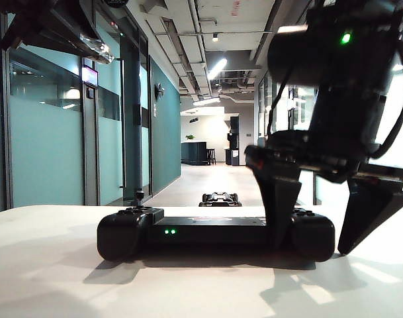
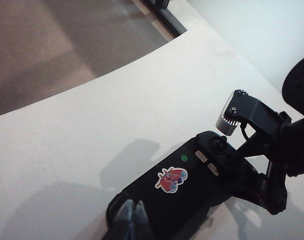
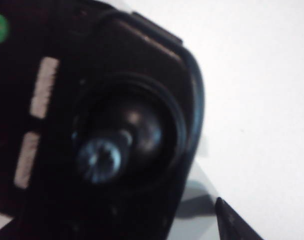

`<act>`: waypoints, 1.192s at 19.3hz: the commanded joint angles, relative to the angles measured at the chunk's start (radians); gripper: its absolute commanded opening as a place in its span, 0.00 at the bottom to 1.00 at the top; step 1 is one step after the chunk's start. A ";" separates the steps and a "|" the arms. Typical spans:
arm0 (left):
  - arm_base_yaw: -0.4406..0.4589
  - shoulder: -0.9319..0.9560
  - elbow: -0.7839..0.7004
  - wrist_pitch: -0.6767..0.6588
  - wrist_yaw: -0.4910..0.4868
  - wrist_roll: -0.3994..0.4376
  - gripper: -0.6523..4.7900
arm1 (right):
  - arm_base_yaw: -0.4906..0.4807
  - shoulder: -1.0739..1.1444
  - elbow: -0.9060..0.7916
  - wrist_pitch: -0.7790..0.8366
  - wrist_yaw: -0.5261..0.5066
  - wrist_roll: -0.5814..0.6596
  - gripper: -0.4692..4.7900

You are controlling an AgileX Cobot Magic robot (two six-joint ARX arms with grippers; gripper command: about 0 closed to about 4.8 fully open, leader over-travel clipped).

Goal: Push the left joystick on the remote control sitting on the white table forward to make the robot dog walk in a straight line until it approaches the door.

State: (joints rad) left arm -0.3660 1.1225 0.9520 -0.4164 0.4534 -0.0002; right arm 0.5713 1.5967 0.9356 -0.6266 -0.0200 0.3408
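Observation:
The black remote control (image 1: 208, 233) lies on the white table (image 1: 49, 265), green lights on its front. Its left joystick (image 1: 139, 196) stands upright and untouched. My right gripper (image 1: 312, 246) is open, its fingers (image 1: 280, 199) straddling the controller's right end; the right wrist view shows the right-hand stick (image 3: 99, 157) close below and one fingertip (image 3: 231, 225) beside the body. My left gripper (image 2: 132, 216) is shut, held high and well clear of the controller's (image 2: 181, 195) left end, where the stick is hidden. The robot dog (image 1: 220, 198) stands small down the corridor.
The corridor floor (image 1: 208, 179) runs straight away behind the table. Teal glass walls with dark door frames (image 1: 89, 132) line its left side; a dark counter (image 1: 196, 152) stands at the far end. The left arm (image 1: 49, 26) hangs at the upper left.

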 commanded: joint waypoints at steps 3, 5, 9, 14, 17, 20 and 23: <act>0.000 -0.002 0.006 0.006 0.008 0.000 0.11 | 0.001 -0.002 0.003 0.036 -0.009 -0.002 0.97; 0.000 -0.002 0.006 0.006 0.008 0.000 0.11 | 0.001 -0.002 0.003 0.035 -0.009 -0.002 0.86; 0.000 -0.002 0.006 0.006 0.008 0.000 0.11 | 0.001 -0.002 0.003 0.025 -0.018 -0.002 0.67; 0.000 -0.002 0.006 0.006 0.008 0.000 0.11 | 0.001 -0.002 0.003 0.025 -0.027 -0.002 0.49; 0.000 -0.002 0.006 0.006 0.020 0.000 0.11 | 0.001 -0.002 0.003 0.026 -0.027 -0.001 0.46; 0.000 -0.002 0.006 0.006 0.022 0.000 0.11 | 0.001 -0.003 0.003 0.022 -0.027 0.044 0.42; 0.000 -0.002 0.005 0.007 0.021 0.010 0.11 | 0.001 -0.003 0.004 -0.009 -0.023 0.083 0.29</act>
State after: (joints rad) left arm -0.3660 1.1225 0.9520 -0.4164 0.4683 0.0006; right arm 0.5716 1.5970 0.9371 -0.6170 -0.0299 0.4076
